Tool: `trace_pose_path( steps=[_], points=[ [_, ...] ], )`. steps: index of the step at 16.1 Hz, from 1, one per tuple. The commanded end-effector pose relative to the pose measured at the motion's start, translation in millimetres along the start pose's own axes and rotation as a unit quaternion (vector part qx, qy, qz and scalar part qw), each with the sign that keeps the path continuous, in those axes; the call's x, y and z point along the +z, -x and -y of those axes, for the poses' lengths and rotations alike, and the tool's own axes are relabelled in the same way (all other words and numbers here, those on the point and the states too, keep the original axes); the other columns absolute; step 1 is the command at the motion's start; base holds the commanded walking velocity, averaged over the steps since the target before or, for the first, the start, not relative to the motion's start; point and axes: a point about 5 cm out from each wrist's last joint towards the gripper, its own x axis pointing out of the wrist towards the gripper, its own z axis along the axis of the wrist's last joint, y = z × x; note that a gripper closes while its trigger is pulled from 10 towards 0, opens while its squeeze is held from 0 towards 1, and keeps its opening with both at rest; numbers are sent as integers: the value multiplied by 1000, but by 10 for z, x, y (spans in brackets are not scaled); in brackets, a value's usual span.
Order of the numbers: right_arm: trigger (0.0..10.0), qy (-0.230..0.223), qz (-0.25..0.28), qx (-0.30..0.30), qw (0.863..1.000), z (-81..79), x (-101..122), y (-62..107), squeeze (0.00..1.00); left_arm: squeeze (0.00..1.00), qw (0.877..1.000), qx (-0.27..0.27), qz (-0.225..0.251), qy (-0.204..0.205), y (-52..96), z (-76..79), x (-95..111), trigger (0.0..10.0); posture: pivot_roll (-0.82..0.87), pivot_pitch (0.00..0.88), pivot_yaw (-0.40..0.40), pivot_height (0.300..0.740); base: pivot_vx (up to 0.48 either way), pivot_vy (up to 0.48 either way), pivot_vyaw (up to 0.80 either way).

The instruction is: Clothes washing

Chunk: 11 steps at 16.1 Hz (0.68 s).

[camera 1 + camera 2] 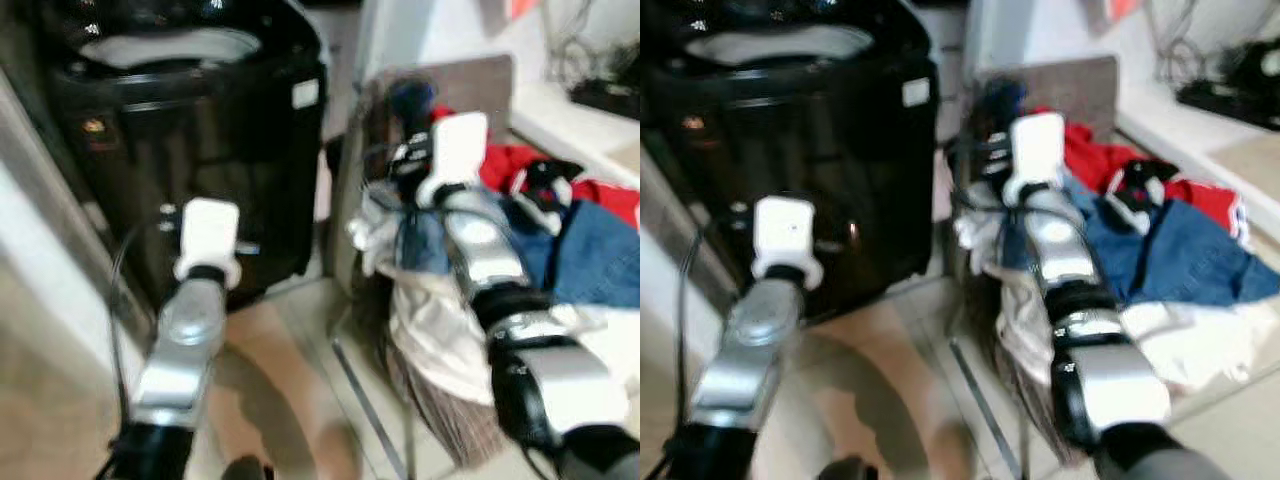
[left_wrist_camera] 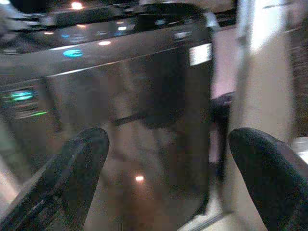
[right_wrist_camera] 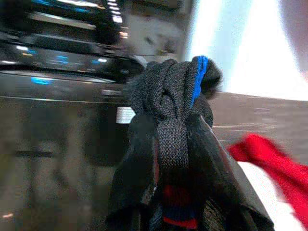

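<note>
Right now my right gripper [image 3: 175, 159] pinches a dark garment [image 3: 168, 91] with a blue stripe, above the clothes pile [image 1: 570, 240]. My left gripper [image 2: 168, 168] hangs wide open facing the black washing machine [image 1: 190, 150]. Its white label [image 2: 199, 54] is too blurred to read.

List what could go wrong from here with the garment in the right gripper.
1. The right gripper pinches only a bunched fold of the dark garment; it may slip out on the way to the washer.
2. A red cloth hangs close by and might be dragged off the clothes pile.
</note>
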Motion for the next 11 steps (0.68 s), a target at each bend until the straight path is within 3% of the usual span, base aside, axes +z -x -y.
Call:
trace_pose_path(
  steps=[1, 6, 8, 10, 11],
  points=[
    [0, 6, -6, -3, 1000, 74, -10, 16, 0, 0, 1000, 8, 12, 7, 0, 25, 40, 10000, 33, 0, -47, 740, 0, 0, 506],
    [0, -19, -17, 6, 1000, 1, -91, 44, 0, 0, 1000, 10, 0, 6, 7, -3, -23, 10000, 39, 0, -51, 740, 0, 0, 506],
    [0, -65, -43, -12, 997, -15, -296, 189, 0, 0, 999, 29, -22, -15, 102, -181, -182, 10000, 41, 0, -56, 740, 0, 0, 503],
    [0, -72, -62, -21, 995, -14, -491, 371, 0, 0, 998, 48, -47, -18, 201, -306, -311, 10000, 32, 0, -49, 740, 0, 0, 497],
    [0, -83, -78, -40, 993, 27, -618, 492, 0, 0, 997, 50, -51, -15, 220, -296, -330, 10000, 33, 0, -49, 740, 0, 0, 481]
  ],
)
